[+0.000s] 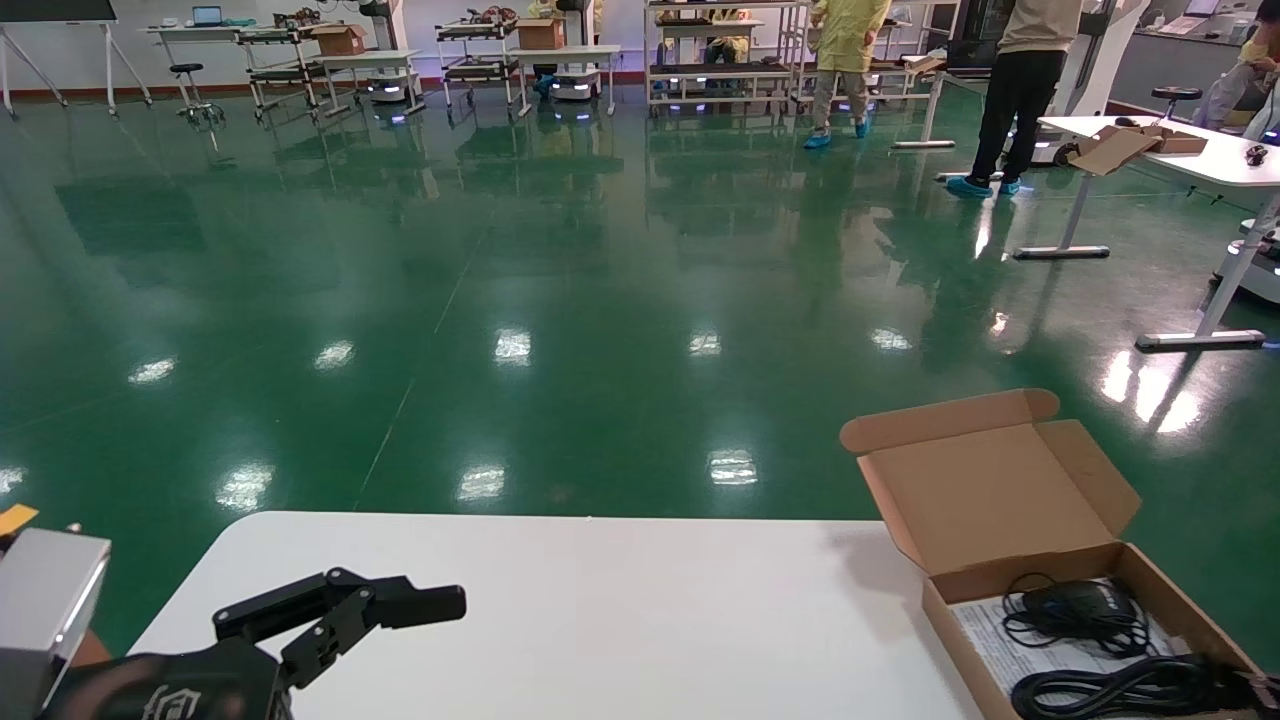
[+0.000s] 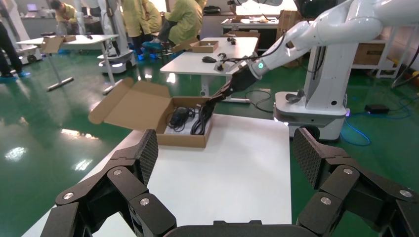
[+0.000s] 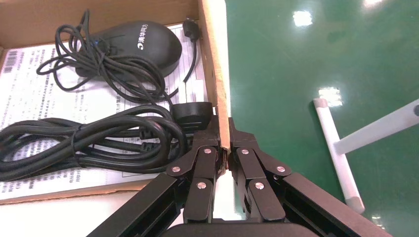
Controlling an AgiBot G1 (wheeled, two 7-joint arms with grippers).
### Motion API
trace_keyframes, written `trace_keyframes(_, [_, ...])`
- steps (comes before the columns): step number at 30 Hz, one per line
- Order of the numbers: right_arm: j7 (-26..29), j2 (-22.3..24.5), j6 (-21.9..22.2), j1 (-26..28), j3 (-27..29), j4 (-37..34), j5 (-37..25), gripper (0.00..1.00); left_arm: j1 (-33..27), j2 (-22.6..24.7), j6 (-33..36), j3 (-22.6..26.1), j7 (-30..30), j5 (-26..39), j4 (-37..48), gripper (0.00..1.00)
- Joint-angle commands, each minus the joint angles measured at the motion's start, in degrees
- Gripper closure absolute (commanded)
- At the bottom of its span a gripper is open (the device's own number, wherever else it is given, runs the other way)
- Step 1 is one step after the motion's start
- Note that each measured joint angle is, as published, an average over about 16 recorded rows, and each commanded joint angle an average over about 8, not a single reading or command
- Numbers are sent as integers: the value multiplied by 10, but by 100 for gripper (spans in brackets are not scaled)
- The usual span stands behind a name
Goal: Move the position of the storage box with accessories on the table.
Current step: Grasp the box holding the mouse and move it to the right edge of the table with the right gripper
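1. the open storage box (image 1: 1090, 610) sits at the lower right of the head view, on the right end of the white table (image 1: 620, 620), its hinged lid (image 1: 985, 490) standing up and leaning back toward the green floor (image 1: 560, 300).
2. inside lie a white printed sheet (image 3: 34, 74), a black computer mouse with its thin cord (image 3: 94, 61) bundled over it, and a coiled black power cable (image 3: 89, 140) nearer the box's front.
3. the right gripper (image 3: 223, 155) is clamped on the box's side wall (image 3: 216, 64), one finger inside against the cable's plug (image 3: 192, 112), the other outside.
4. in the left wrist view, the right arm (image 2: 296, 42) reaches down to the box's far side.
5. the left gripper (image 1: 400, 605) hovers high over the table's left end at the lower left of the head view, jaws spread wide and holding nothing, well apart from the box.
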Motion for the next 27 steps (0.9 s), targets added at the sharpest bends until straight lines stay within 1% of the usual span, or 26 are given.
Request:
trace_keyframes(1, [-4,-7,9,-11,6,3,8,100,0,0,0,0,0,0,0,0])
trace_keyframes(10, [-21,-39,82,-27,25,14,36,100,0,0,0,0,0,0,0,0])
trace_keyframes(14, [-27,-50,106,-28,29,17,42,100,0,0,0,0,0,0,0,0])
trace_keyframes(27, [-49,-70,144,-32,31,19,44,100,0,0,0,0,0,0,0,0])
